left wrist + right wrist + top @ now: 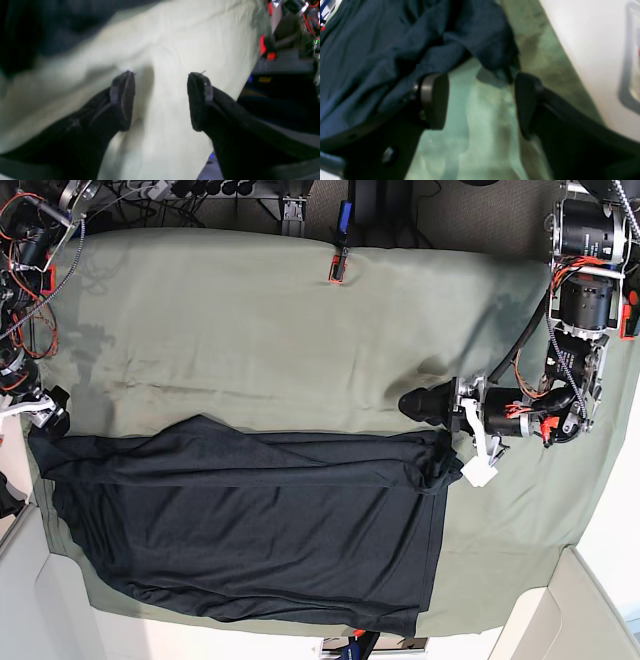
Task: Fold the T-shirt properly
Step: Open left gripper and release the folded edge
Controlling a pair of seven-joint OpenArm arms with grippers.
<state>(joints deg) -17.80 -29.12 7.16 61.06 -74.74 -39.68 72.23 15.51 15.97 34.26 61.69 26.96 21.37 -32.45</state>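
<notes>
Two grippers, both with jaws apart and nothing in them. The shirt (250, 525) lay spread across the near half of the green cloth (250, 330), one long fold already running along its far edge, so my guess is the first fold was down and the arms had let go to reposition. Left gripper (415, 404) hung just beside the shirt's bunched corner on the base view's right, not touching it; its wrist view showed only bare cloth between the fingers (200, 100). Right gripper (481, 100) sat at the opposite corner, both fingers still above a rumpled lump of shirt, jaws wide, probably lined up to pinch that corner. The corner looked soft and wrinkly, so it could easily slip or grab the cloth too
</notes>
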